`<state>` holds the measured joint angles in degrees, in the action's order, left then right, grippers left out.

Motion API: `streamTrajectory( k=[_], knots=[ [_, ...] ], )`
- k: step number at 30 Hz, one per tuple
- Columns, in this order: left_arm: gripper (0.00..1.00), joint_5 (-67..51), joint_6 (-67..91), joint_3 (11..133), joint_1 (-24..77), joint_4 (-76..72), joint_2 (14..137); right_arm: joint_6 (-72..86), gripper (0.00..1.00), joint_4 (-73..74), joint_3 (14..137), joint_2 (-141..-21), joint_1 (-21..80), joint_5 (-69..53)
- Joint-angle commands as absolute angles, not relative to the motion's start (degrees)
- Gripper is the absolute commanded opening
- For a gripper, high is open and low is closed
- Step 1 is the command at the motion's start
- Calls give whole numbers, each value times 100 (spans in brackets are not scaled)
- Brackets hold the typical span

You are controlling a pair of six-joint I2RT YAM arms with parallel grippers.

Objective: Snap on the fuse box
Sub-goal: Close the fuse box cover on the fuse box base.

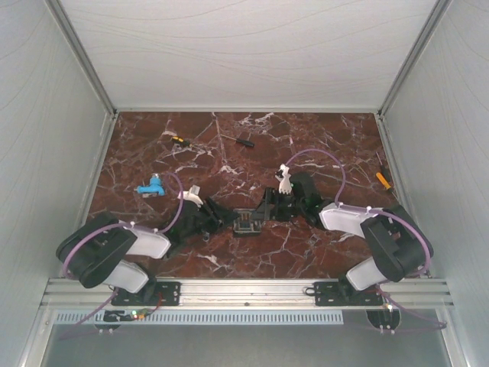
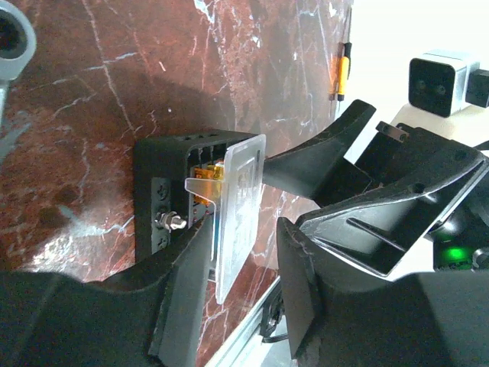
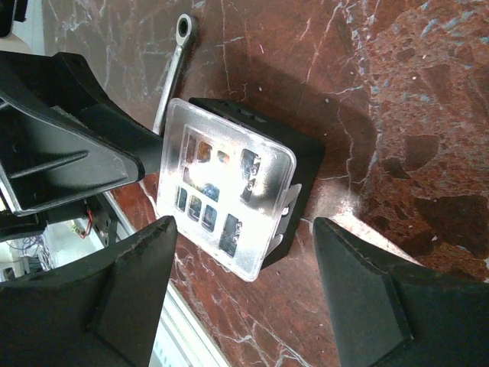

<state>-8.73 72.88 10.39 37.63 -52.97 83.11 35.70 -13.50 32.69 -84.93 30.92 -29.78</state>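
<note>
The fuse box (image 1: 244, 222) is a small black box lying on the marble between my two grippers. In the left wrist view its black body (image 2: 164, 164) shows orange fuses behind a clear cover (image 2: 241, 210) that leans against the open face, slightly askew. My left gripper (image 2: 244, 290) is open around the cover's near edge, with a gap to the right finger (image 2: 306, 283). In the right wrist view the cover (image 3: 229, 187) lies over the fuse box (image 3: 306, 160). My right gripper (image 3: 244, 290) stands open just short of it, holding nothing.
A ratchet wrench (image 3: 174, 65) lies beyond the box. A blue part (image 1: 151, 186), two small screwdrivers (image 1: 177, 140) (image 1: 244, 141) and an orange-handled tool (image 1: 383, 180) lie on the marble. White walls enclose three sides, and a metal rail (image 1: 244, 290) runs along the near edge.
</note>
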Motion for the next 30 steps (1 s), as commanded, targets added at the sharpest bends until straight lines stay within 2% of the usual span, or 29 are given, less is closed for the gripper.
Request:
streamTrajectory(
  k=[1, 7, 10, 17, 30],
  knots=[
    [42, -743, 7046, 1285, 3806, -4688, 8019, 3390, 70, -1178, 3482, -8565, 3192, -2744],
    [54, -528, 6843, 1483, 3808, -3512, 7633, 3234, 70, -902, 3616, -8552, 3324, -2513],
    [55, -469, 6666, 1618, 3810, -3077, 7520, 3177, 70, -779, 3683, -8557, 3386, -2393],
    [66, -923, 6346, 2051, 3810, -2520, 7729, 3035, 70, -337, 3955, -8610, 3639, -1996],
    [67, -1436, 6389, 2224, 3928, -2850, 8222, 3110, 69, 128, 4325, -8792, 4104, -1756]
  ],
)
